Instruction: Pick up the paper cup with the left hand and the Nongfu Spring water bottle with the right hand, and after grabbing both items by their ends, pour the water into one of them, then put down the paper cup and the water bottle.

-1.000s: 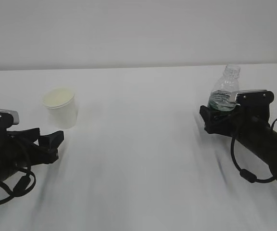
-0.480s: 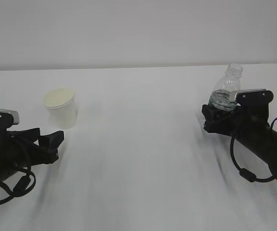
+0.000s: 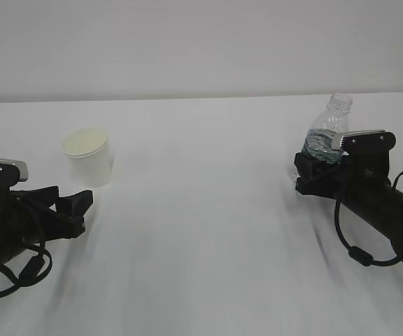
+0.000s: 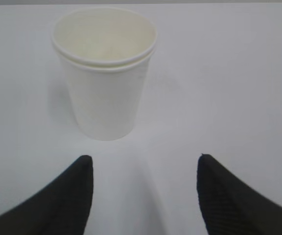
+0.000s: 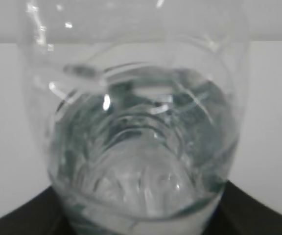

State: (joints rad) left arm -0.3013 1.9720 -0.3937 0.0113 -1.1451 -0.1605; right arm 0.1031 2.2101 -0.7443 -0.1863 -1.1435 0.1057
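Observation:
The white paper cup (image 3: 88,155) stands upright on the left of the table. My left gripper (image 3: 81,210) lies low on the table just in front of it, open. In the left wrist view the cup (image 4: 104,73) stands ahead of the open gripper (image 4: 143,157) and slightly left, with bare table between the black fingertips (image 4: 82,169). The clear Nongfu Spring water bottle (image 3: 329,129) stands upright at the right, uncapped, with water in it. My right gripper (image 3: 306,171) is around its lower part. In the right wrist view the bottle (image 5: 141,137) fills the frame, and the dark jaws of the gripper (image 5: 141,191) press against both its sides.
The white table (image 3: 201,224) lies bare between the two arms. Its far edge meets a plain wall. The right arm's black cable (image 3: 348,238) loops down onto the table near the right edge.
My right gripper's jaws have closed in on the bottle's lower part, and the bottle has shifted very slightly. The left gripper and the cup have stayed where they were.

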